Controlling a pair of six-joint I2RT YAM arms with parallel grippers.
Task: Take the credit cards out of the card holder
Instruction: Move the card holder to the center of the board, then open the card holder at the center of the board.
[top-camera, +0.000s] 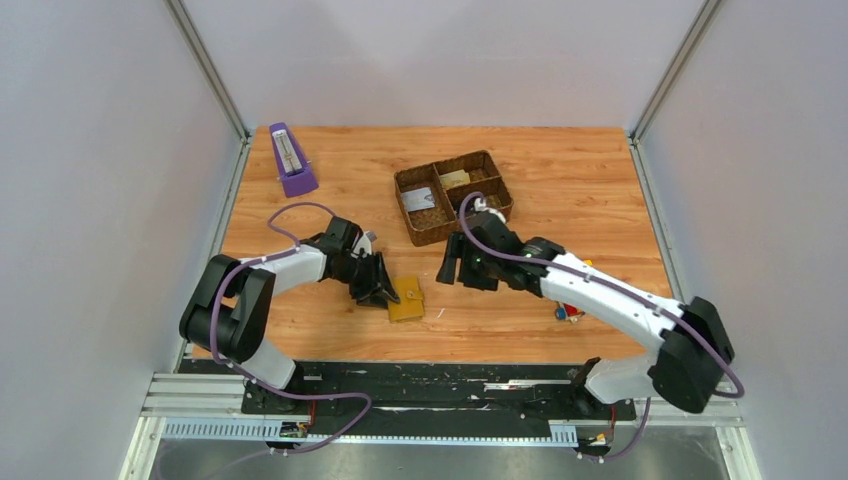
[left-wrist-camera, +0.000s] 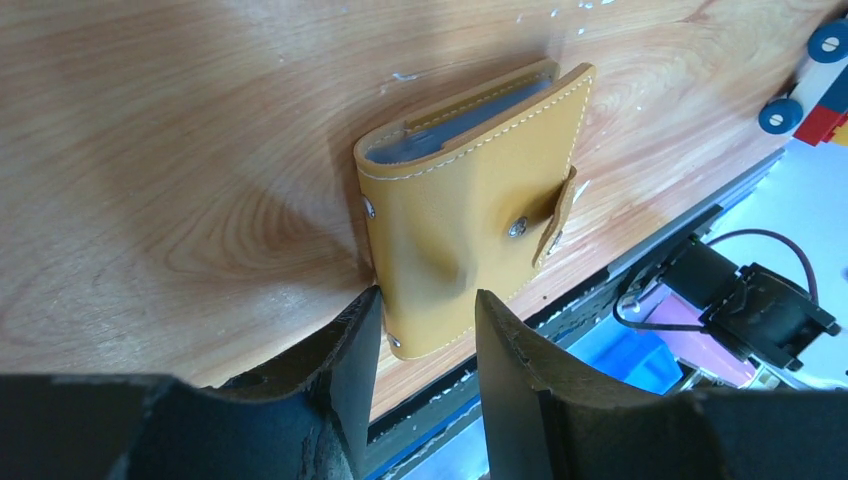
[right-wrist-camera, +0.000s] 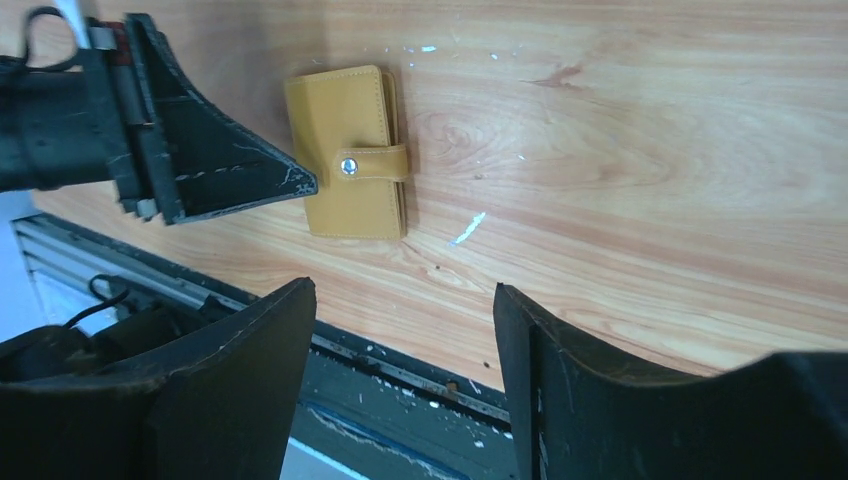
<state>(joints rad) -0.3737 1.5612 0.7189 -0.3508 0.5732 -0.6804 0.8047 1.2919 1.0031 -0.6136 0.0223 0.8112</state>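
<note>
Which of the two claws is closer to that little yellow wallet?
The left gripper: its fingertips sit at the card holder's edge. The right gripper hangs open on the holder's other side, clearly apart.

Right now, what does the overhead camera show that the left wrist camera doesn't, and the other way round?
Only the overhead view shows the purple pyramid-shaped metronome, the brown woven compartment tray and the right gripper, jaws apart. Only the left wrist view shows the light blue-grey pockets peeking out between the covers. Both show the mustard-yellow folding card holder lying closed on the wooden table, with the left gripper at its end.
</note>
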